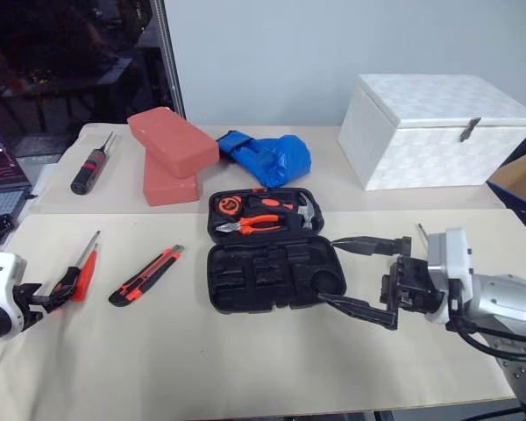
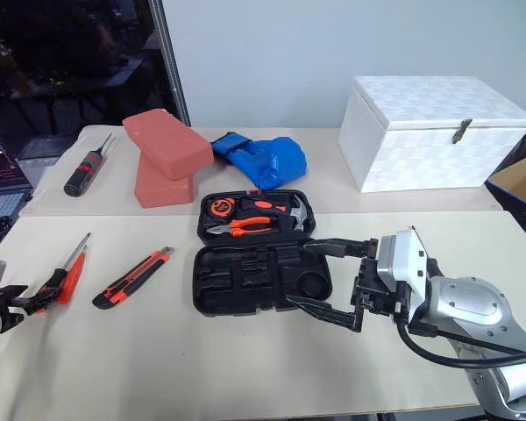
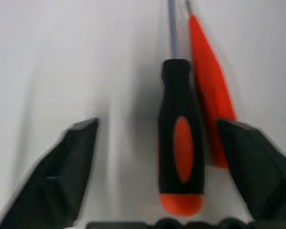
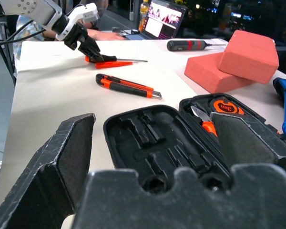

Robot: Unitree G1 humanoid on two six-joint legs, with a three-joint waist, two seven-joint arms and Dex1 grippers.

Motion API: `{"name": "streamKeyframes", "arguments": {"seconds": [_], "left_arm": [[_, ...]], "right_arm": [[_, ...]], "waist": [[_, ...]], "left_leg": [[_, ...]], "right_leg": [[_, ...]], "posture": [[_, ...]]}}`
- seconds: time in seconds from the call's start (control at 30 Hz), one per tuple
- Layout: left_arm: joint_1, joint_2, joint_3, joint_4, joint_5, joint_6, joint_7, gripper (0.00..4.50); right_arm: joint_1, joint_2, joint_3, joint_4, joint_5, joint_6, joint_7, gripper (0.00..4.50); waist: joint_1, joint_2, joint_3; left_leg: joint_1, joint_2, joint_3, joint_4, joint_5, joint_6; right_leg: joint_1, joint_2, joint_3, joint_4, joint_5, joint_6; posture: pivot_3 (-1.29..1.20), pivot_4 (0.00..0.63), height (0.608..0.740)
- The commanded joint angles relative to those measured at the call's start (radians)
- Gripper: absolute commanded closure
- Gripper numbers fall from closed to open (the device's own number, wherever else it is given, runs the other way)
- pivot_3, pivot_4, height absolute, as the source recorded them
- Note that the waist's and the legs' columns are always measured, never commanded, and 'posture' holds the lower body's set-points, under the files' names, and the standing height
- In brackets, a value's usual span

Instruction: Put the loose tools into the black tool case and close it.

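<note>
Left wrist view: open left gripper [image 3: 157, 157] straddles the screwdriver [image 3: 180, 138], its shaft pointing straight ahead; the open right gripper [image 1: 355, 276] waits beside the case [image 1: 272, 276].

A cream-covered table [image 1: 245, 368] is seen; on it lie an open black plastic tool case [image 1: 272, 254], an orange-black utility knife [image 1: 146, 274], two orange-handled screwdrivers [image 1: 83, 267] at lower left, a white box [image 1: 434, 130] at upper right.
</note>
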Motion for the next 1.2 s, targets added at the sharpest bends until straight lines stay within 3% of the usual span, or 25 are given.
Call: {"name": "streamKeyframes", "arguments": {"seconds": [0.03, 0.2, 0.37, 0.47, 0.57, 0.63, 0.73, 0.8, 0.9, 1.0, 1.2], "left_arm": [[0.012, -0.002, 0.023, -0.059, -0.003, 0.025, -0.008, 2.24], [0.014, -0.034, 0.107, -0.128, -0.080, 0.033, -0.055, 3.88], [-0.034, -0.016, 0.197, -0.176, -0.193, 0.064, -0.125, 3.91], [-0.060, 0.036, 0.165, -0.235, -0.238, 0.082, -0.200, 3.91], [-0.146, 0.173, -0.071, -0.367, -0.237, 0.077, -0.322, 3.91], [-0.273, 0.173, -0.202, -0.380, -0.245, 0.068, -0.347, 3.91], [-0.583, 0.078, -0.542, -0.337, -0.089, 0.002, -0.382, 3.91], [-0.682, 0.035, -0.645, -0.302, -0.050, 0.010, -0.402, 3.91], [-0.858, -0.076, -0.860, -0.176, 0.115, -0.068, -0.431, 3.91], [-0.938, -0.131, -0.967, -0.074, 0.214, -0.109, -0.463, 3.91], [-0.953, -0.166, -1.023, 0.002, 0.313, -0.110, -0.473, 3.91]], "right_arm": [[-0.003, -0.014, -0.014, -0.025, 0.001, 0.003, -0.010, 0.00], [0.004, -0.013, -0.009, -0.019, -0.008, 0.002, -0.015, 0.00], [0.010, -0.005, -0.003, -0.006, -0.023, -0.002, -0.023, 0.00], [0.016, -0.003, -0.011, -0.004, -0.027, -0.001, -0.029, 0.00], [0.053, -0.007, -0.046, -0.016, -0.027, 0.001, -0.039, 0.00], [0.078, -0.013, -0.071, -0.026, -0.022, 0.002, -0.041, 0.00], [0.157, -0.034, -0.153, -0.041, -0.022, -0.001, -0.021, 0.00], [0.182, -0.042, -0.179, -0.042, -0.014, 0.002, -0.018, 0.00], [0.243, -0.059, -0.261, -0.033, -0.027, -0.006, 0.006, 0.00], [0.295, -0.068, -0.335, -0.028, -0.039, -0.014, 0.025, 0.00], [0.349, -0.055, -0.390, -0.059, -0.040, -0.010, 0.019, 0.00]], "waist": [[0.000, 0.000, 0.000], [-0.001, 0.000, 0.000], [-0.001, -0.001, 0.000], [0.001, -0.001, 0.000], [0.014, -0.002, 0.000], [0.020, 0.000, 0.000], [0.026, 0.001, 0.000], [0.025, 0.000, 0.000], [0.008, 0.000, 0.000], [-0.003, 0.000, 0.000], [-0.007, 0.000, 0.000]], "left_leg": [[0.000, 0.000, 0.000, 0.000, 0.000, 0.000], [0.000, 0.001, 0.000, 0.000, 0.000, 0.000], [0.000, 0.000, 0.000, 0.000, 0.000, 0.000], [0.000, 0.000, 0.000, 0.000, 0.000, 0.000], [-0.001, -0.001, -0.001, 0.001, 0.000, 0.000], [-0.001, -0.002, 0.000, 0.001, 0.000, 0.000], [-0.002, -0.005, 0.001, 0.002, 0.000, 0.000], [-0.002, -0.005, 0.001, 0.003, 0.001, 0.000], [-0.004, -0.005, 0.001, 0.002, 0.000, 0.000], [-0.005, -0.005, 0.000, 0.003, 0.000, 0.000], [-0.005, -0.003, -0.001, 0.003, 0.000, 0.001]], "right_leg": [[0.000, 0.000, 0.000, 0.000, 0.000, 0.001], [0.000, 0.001, 0.000, 0.001, 0.000, 0.001], [0.000, 0.001, 0.000, 0.001, 0.000, 0.000], [0.000, 0.001, 0.000, 0.001, 0.000, -0.001], [0.001, 0.001, 0.000, 0.001, -0.001, -0.001], [0.001, 0.000, 0.000, 0.000, -0.001, -0.001], [0.002, 0.000, 0.002, -0.001, -0.001, 0.002], [0.003, 0.001, 0.001, 0.000, 0.003, 0.007], [0.003, 0.002, 0.003, 0.000, 0.002, 0.007], [0.002, 0.004, 0.003, 0.000, 0.002, 0.007], [0.002, 0.005, 0.004, 0.001, 0.002, 0.007]], "posture": [[0.00, 0.150, 0.740], [0.00, 0.150, 0.740], [0.00, 0.150, 0.740], [0.00, 0.150, 0.740], [0.00, 0.150, 0.740], [0.00, 0.150, 0.740], [0.00, 0.150, 0.740], [0.00, 0.150, 0.740], [0.00, 0.150, 0.740], [0.00, 0.150, 0.740], [0.00, 0.150, 0.740]]}}
